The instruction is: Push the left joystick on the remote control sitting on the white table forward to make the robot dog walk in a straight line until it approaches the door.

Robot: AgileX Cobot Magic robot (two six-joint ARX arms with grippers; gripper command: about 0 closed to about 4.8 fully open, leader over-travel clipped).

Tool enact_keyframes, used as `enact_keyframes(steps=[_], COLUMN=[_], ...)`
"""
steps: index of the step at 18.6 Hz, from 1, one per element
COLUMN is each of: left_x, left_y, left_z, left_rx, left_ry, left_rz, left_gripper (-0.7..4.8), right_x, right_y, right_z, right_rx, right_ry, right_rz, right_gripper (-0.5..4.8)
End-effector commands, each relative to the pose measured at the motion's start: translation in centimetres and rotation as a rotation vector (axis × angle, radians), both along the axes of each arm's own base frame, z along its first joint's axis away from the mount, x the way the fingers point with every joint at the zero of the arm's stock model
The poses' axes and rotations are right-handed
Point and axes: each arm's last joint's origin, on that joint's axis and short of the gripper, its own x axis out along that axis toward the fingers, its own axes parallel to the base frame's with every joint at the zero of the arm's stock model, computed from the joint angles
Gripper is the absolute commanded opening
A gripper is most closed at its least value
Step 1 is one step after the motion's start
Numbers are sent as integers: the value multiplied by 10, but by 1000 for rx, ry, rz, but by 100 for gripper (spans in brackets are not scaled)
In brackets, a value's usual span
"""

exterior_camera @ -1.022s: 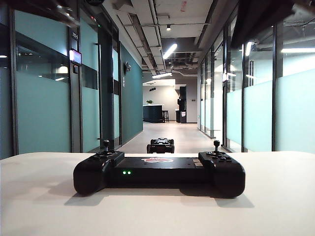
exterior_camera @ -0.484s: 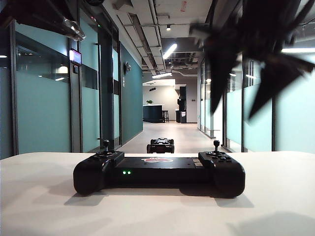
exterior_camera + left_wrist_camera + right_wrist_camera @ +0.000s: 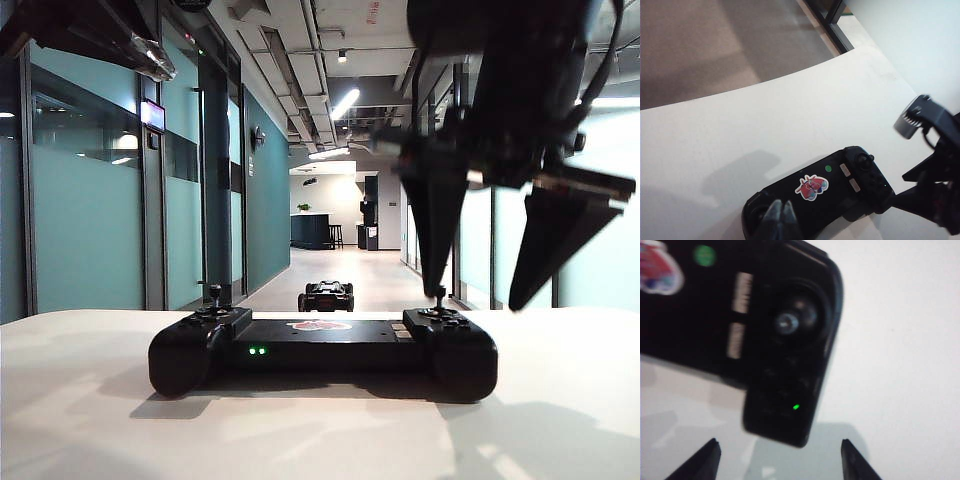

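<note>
Exterior view: the right gripper (image 3: 480,300) is hanging over the right end of the remote control (image 3: 322,352), its two dark fingers (image 3: 436,235) spread wide and holding nothing, one tip pointing down just above the right thumbstick (image 3: 439,296), the other hanging out past that end of the controller. The left joystick (image 3: 214,295) is standing upright at the opposite end, well apart from those fingers. The left gripper (image 3: 150,58) is hovering high at the upper left, largely cut off by the frame edge; from its own wrist camera the left gripper (image 3: 780,220) is showing its fingertips pressed together with nothing between them, poised above the controller's left end.

The remote control (image 3: 820,200) is lying flat across the white table (image 3: 90,420), a wide black body with bulky rounded grips, two small green lights glowing on its near face and a red-and-white sticker (image 3: 812,186) on top. Beyond the table's far edge, the robot dog (image 3: 326,296) is crouching low on the corridor floor.

From the right wrist camera the controller's end (image 3: 790,340) is appearing blurred, with only the fingertips (image 3: 705,460) visible. The left fingers are hiding the joystick in the left wrist view.
</note>
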Motion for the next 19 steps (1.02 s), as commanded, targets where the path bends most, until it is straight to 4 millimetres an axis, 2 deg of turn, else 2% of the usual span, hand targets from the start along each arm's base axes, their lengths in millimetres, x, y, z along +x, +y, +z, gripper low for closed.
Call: enact_keyframes(steps=[1, 12, 19], left_x=[-1, -1, -1], left_y=[-1, -1, -1], left_z=[3, 3, 3], left_rx=[-19, -19, -14], left_ry=[-15, -15, -20], left_rz=[-28, -28, -32], left_gripper=[-5, -5, -5], right_x=[6, 19, 22], right_y=[4, 14, 16], right_z=[-9, -35, -41], right_rx=[-26, -40, -32], right_ry=[-5, 19, 30], right_rz=[-11, -9, -11], right_gripper=[338, 337, 329])
